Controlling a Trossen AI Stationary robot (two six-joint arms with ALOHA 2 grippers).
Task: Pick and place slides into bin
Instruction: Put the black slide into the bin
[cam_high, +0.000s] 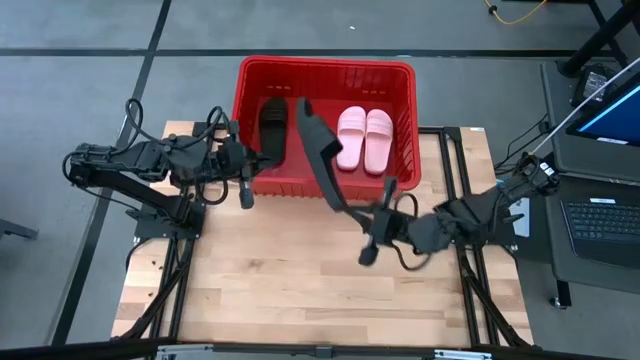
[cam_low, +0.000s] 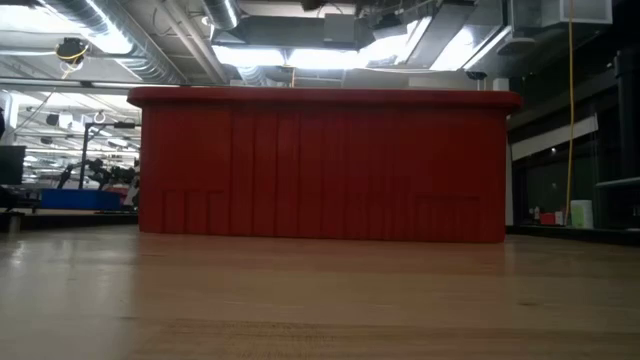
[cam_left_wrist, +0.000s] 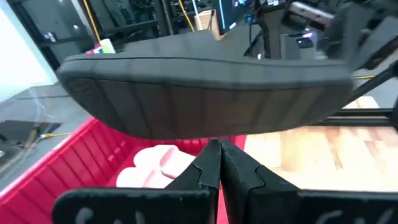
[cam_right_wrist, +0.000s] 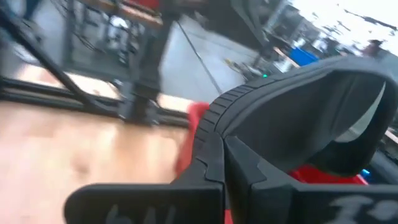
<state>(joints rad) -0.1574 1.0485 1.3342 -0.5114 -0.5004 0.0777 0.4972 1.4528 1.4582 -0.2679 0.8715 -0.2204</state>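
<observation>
We've got the tabletop (cam_high: 300, 290) bare in front, with the red bin (cam_high: 325, 72) at its far edge, close to both sets of fingers. Inside the bin: two pale pink slides (cam_high: 365, 138) side by side toward the right arm's half, and one black slide (cam_high: 271, 120) lying flat in the left arm's half. The fourth, a second black slide (cam_high: 318, 150), is in the air: our right gripper (cam_high: 372, 232) sits over the tabletop just short of the bin's near wall, fingers closed on the slide's heel end. The right wrist view shows them pinched on the sole edge, strap arching just ahead. From those fingers the slide's long axis runs forward and away, toe out over the bin's near rim, between the flat black slide and the pink pair. So the drop point lies straight ahead of the right fingers, along the slide's own length. We judge the next move as a short advance so the heel clears the rim before release; let go now and the heel likely lands on the rim or outside. Our left gripper (cam_high: 243, 175) hangs beside the bin's near-left corner, fingers pressed together on nothing; in its wrist view the airborne slide's sole fills the space just beyond its fingertips. The right arm owns this one.
</observation>
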